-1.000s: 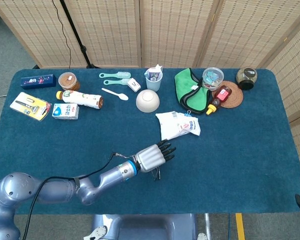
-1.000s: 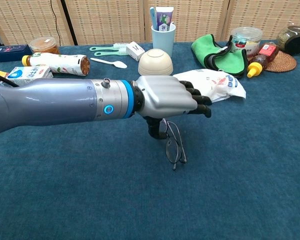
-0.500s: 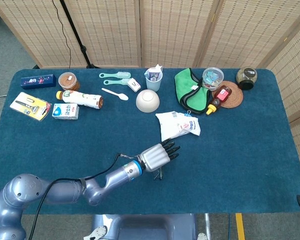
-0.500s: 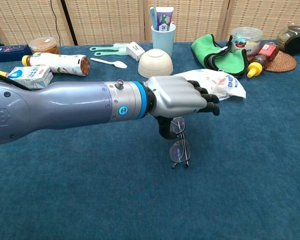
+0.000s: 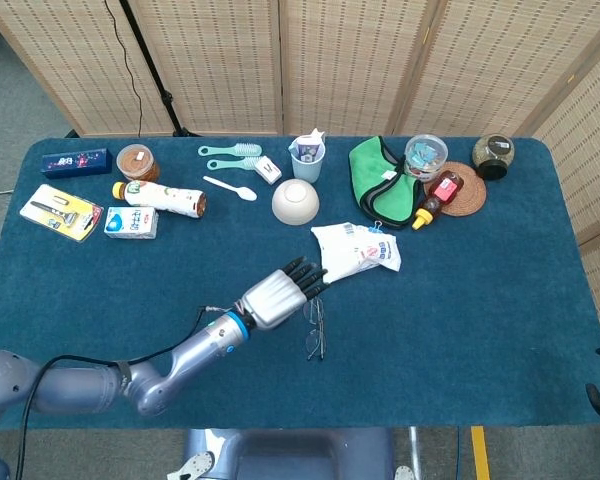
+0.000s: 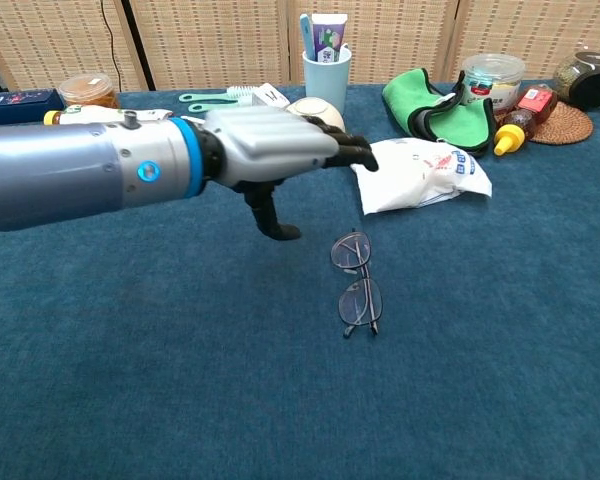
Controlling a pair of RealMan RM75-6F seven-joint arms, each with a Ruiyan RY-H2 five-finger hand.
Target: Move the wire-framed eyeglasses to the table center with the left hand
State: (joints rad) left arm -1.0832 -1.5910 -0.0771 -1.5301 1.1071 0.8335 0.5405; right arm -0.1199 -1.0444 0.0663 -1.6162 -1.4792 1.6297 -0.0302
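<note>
eyeglasses (image 5: 315, 328) flat on table (image 5: 480, 320), left hand (image 5: 275, 293) apparently just clear

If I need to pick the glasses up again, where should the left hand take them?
Probably at the bridge of the glasses, pinching from above: they lie flat and folded on the table, clear of the left hand.
</note>
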